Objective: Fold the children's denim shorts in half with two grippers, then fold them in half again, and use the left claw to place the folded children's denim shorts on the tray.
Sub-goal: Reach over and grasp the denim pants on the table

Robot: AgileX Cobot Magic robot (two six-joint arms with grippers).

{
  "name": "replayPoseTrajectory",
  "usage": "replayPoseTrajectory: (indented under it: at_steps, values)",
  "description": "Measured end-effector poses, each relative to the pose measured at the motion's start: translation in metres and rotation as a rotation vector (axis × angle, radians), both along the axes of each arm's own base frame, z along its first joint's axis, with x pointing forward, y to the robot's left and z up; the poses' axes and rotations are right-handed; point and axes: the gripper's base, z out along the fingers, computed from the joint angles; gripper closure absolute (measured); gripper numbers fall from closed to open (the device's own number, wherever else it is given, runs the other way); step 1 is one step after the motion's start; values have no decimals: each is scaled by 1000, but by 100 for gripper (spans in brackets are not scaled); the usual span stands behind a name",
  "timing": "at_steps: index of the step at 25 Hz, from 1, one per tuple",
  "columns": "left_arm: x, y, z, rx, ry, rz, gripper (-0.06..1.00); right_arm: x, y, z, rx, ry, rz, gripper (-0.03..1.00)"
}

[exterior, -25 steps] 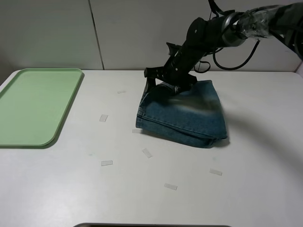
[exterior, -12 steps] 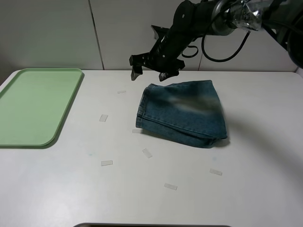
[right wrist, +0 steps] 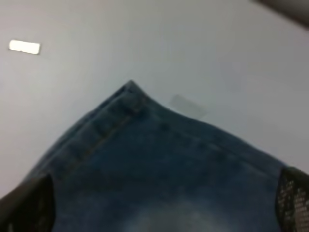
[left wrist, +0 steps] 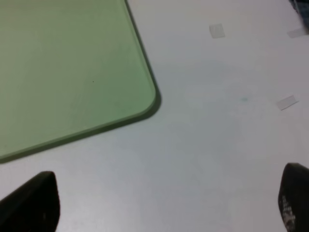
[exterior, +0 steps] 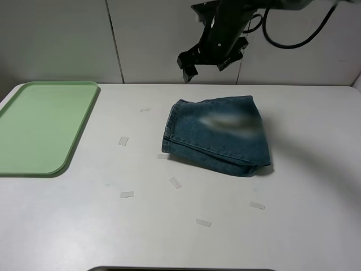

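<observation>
children's denim shorts (exterior: pixel 217 135) lie folded on the white desk (exterior: pixel 169 237), right of centre.

high view: pale green tray (exterior: pixel 34 127) at the desk's left, bare floor showing. right fingers (exterior: pixel 186 68) hang spread wide above the shorts' far edge. tape scraps (exterior: pixel 127 195) dot the desk; pale panelled wall (exterior: pixel 56 39) behind.

left wrist: left fingers (left wrist: pixel 34 205) wide over desk by the tray corner.

right wrist: folded denim corner below.
</observation>
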Motion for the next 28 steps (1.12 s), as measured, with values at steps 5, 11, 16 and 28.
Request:
replayPoseTrajectory:
  at_steps: [5,11,16,28]
  values:
    - [0,0,0,0,0,0,5,-21,-36,21,3,-47,-39,27]
    - [0,0,0,0,0,0,5,-62,-93,42,-16,-78,-109,27]
    - [0,0,0,0,0,0,5,-107,-150,69,-17,-143,-228,27]
    - [0,0,0,0,0,0,5,-253,-247,108,23,-409,-601,27]
